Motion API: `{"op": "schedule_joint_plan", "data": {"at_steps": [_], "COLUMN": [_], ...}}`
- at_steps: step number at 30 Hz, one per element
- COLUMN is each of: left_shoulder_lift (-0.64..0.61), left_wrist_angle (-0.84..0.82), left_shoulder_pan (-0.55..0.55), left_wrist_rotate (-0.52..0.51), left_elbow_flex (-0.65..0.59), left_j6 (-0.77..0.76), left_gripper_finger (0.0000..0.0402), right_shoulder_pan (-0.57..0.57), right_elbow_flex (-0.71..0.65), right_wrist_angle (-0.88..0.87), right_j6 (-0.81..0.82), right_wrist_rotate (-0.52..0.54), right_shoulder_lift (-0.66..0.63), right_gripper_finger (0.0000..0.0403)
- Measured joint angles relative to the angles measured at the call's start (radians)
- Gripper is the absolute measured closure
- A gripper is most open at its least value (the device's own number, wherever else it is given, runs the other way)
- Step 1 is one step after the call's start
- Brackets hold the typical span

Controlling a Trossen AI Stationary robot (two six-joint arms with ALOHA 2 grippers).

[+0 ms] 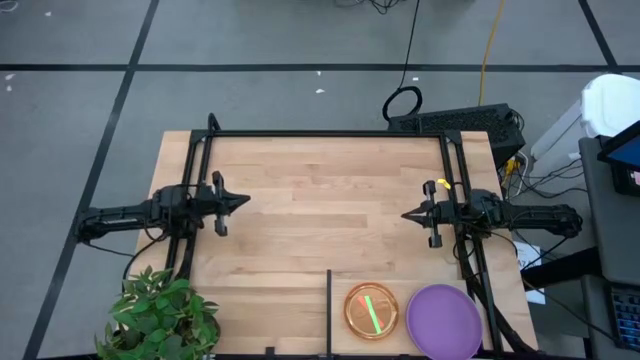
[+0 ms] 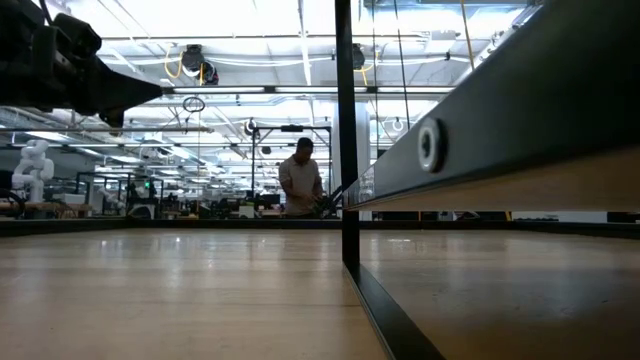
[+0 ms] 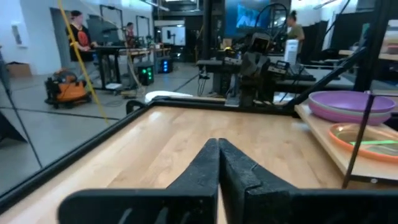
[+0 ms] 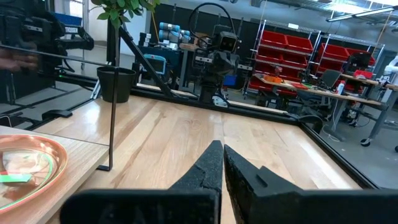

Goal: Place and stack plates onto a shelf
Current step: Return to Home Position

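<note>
At opposite sides of the pale-wood worktop (image 1: 320, 190), the left jaws and the right jaws are each pressed together and empty, tips facing, well apart. Near the right arm (image 1: 520, 217), the flat pale-wood shelf (image 1: 343, 342), edged by a thin black divider bar (image 1: 329, 310), carries a translucent orange round plastic plate (image 1: 371, 311) showing green inside. Just beside it lies an opaque purple round plastic plate (image 1: 444, 320).

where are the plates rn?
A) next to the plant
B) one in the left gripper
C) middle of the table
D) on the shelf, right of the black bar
D: in the high view the purple plate and the orange plate sit side by side on the shelf, right of the black bar.
</note>
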Motion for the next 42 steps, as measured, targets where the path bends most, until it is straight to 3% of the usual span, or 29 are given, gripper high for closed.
{"op": "schedule_joint_plan", "data": {"at_steps": [16,42], "left_shoulder_lift": [0.002,0.005], "left_wrist_angle": [-0.003,0.022], "left_shoulder_pan": [-0.09,-0.088], "left_wrist_rotate": [-0.019,-0.03], "left_elbow_flex": [0.001,-0.002], "left_j6": [0.003,0.025], "left_gripper_finger": [0.0401,0.04], "right_shoulder_pan": [0.0,0.0], "right_elbow_flex": [0.0,0.0], "right_wrist_angle": [-0.001,-0.002], "right_j6": [0.0,0.0], "right_wrist_rotate": [0.0,0.0], "right_shoulder_lift": [0.0,0.0], "right_gripper_finger": [0.0403,0.0403]}}
